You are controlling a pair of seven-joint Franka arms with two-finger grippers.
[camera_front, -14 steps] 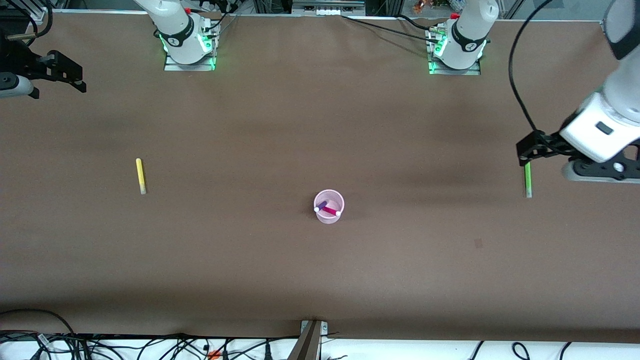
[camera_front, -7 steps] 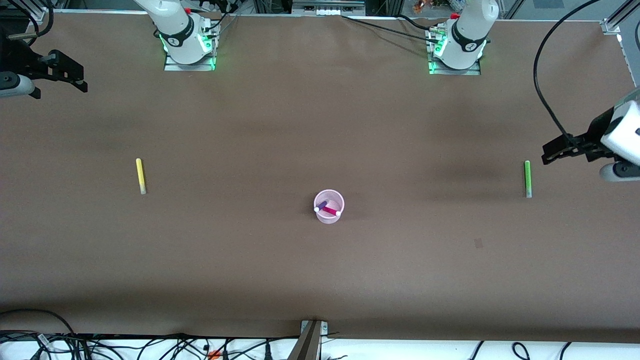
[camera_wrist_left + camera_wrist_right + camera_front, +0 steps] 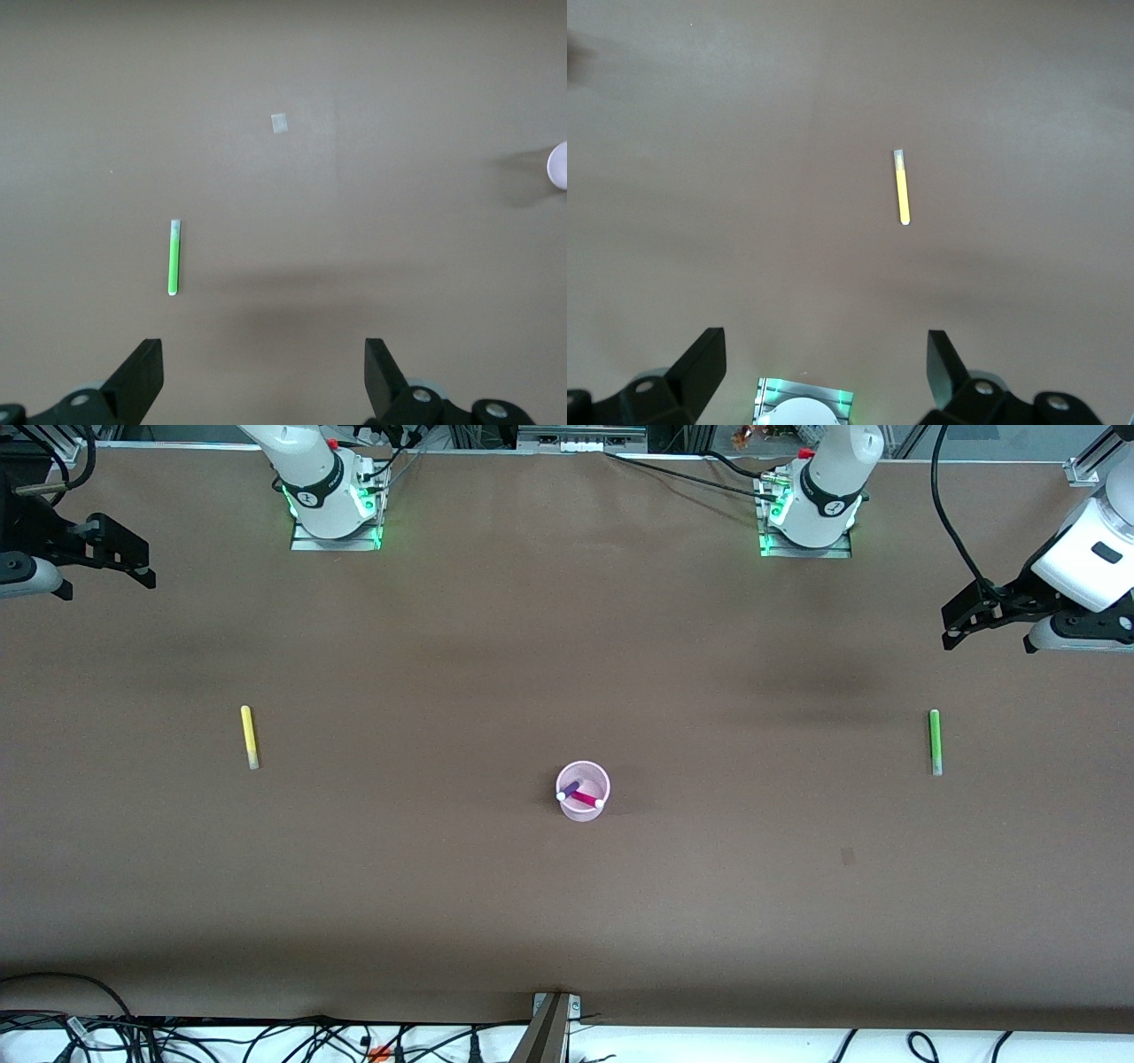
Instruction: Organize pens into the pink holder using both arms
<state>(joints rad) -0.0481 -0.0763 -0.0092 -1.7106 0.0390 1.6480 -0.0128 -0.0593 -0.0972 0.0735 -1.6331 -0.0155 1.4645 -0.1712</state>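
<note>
Left gripper (image 3: 955,627) is held spread and empty above the table, at one o'clock from the green pen (image 3: 934,741); right gripper (image 3: 133,567) likewise spread, empty.

the left gripper (image 3: 952,622) hangs with its fingers spread wide over bare brown table (image 3: 461,646) at the left arm's end; below it the green pen (image 3: 934,741) lies flat with open table all round, nothing touching it. the right gripper (image 3: 142,567), also spread, hangs over bare table at the right arm's end, the yellow pen (image 3: 250,736) lying alone well apart from it. between the two pens only the pink holder (image 3: 583,790) stands up, with the purple pen (image 3: 569,789) and magenta pen (image 3: 586,800) inside.
</note>
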